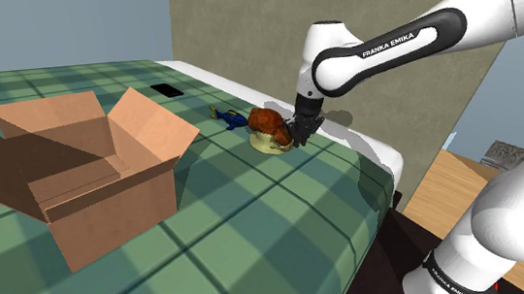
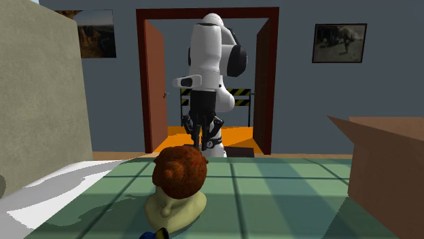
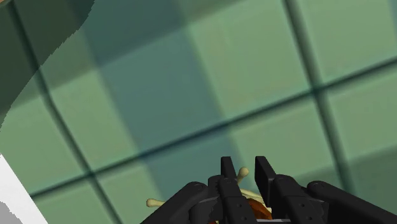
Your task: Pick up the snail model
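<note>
An open cardboard box [image 1: 108, 189] sits on a green checked bedspread [image 1: 258, 239], its inside partly hidden by its flaps. Well apart from it, near the bed's white edge, the gripper [image 1: 298, 131] is beside the brown-shelled snail model [image 1: 268, 123] with narrow jaws, and the fingers [image 3: 230, 172] leave most of the shell in view.

White arm [image 1: 392, 44] extended, forearm near level, wrist bent downward over snail model [image 1: 268, 128]. Black gripper [image 1: 298, 131] at snail model's side, fingers [image 3: 228, 169] narrowly apart, not holding its shell.
</note>
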### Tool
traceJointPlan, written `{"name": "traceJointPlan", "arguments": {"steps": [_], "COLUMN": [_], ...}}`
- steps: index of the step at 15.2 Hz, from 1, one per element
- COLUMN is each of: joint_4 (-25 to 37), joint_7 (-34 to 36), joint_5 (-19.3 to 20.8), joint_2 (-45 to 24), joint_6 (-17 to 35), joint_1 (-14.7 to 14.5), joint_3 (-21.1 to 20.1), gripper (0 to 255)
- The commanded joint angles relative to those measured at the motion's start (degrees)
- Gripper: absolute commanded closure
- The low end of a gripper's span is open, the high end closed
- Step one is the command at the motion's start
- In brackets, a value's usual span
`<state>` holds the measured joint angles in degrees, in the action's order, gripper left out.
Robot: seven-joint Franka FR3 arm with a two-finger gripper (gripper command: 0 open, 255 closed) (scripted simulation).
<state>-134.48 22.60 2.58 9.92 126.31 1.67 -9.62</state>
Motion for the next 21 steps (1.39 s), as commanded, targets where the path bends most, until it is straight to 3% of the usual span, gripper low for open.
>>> {"name": "traceJointPlan", "arguments": {"steps": [1,4,21], "joint_4": [-0.02,0.0,7.85], "joint_7": [-0.01,0.0,-1.28], "joint_5": [0.01,0.03,-0.93], "joint_2": [-0.03,-0.13,4.08], "joint_6": [0.03,0.09,-11.88], "joint_1": [0.0,0.01,-0.11], "joint_3": [0.0,0.0,0.42], "gripper": [255,255,255]}}
